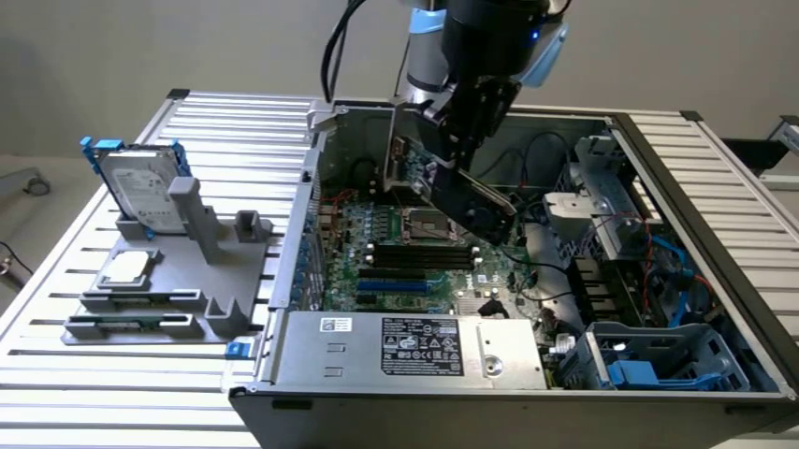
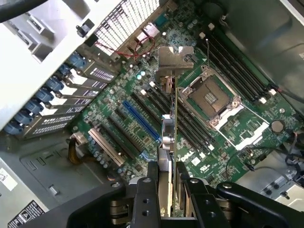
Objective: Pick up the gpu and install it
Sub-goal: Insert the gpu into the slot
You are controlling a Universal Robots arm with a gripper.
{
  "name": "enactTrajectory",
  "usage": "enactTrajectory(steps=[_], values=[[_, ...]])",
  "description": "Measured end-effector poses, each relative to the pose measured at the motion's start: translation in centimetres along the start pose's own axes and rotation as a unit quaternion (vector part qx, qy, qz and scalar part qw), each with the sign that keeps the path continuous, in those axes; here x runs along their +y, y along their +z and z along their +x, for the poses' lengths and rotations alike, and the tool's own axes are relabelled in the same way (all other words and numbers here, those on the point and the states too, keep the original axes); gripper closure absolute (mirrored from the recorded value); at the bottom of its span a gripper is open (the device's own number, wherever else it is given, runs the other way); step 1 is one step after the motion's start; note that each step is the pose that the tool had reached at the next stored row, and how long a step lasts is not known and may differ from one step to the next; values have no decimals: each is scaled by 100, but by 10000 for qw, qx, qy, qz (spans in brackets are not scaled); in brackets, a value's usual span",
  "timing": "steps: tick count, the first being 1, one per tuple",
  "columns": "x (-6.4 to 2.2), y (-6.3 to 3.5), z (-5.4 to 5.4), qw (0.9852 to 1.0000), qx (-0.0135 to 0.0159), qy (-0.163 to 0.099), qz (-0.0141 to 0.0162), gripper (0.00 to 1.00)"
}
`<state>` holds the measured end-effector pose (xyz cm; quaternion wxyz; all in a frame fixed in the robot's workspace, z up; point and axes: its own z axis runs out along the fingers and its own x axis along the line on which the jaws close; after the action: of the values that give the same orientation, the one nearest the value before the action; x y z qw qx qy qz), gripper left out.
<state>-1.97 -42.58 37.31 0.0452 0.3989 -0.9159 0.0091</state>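
Observation:
My gripper (image 1: 459, 159) hangs inside the open computer case (image 1: 299, 234), shut on the gpu (image 1: 481, 210). The card is in the air, tilted, a little above the green motherboard (image 1: 413, 281). In the wrist view I see the gpu (image 2: 168, 137) edge-on between my two black fingers (image 2: 151, 190), its silver end bracket (image 2: 175, 59) pointing away from the wrist. Below it run the blue expansion slot (image 2: 142, 121) and black slots beside it. The processor socket (image 2: 211, 97) lies just to one side of the card. The card touches no slot.
At the exterior view's left, a grey stand (image 1: 187, 281) holds a silver hard drive in a blue frame (image 1: 138, 187). The power supply (image 1: 413, 346) fills the case's near side. Cables and drive cages (image 1: 624, 262) crowd the exterior view's right. Long black memory slots (image 1: 425, 254) lie under the card.

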Motion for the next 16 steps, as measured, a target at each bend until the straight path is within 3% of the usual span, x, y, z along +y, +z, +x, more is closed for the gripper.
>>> enactTrajectory(steps=[3,7,11,14,16], values=[[0,2,0,9996,2,-278,21,73],[0,6,-1,9980,0,-636,45,73],[0,10,-1,9949,-2,-1002,71,73],[0,12,-1,9919,-8,-1270,85,73],[0,16,-2,9897,-53,-1430,65,73]])
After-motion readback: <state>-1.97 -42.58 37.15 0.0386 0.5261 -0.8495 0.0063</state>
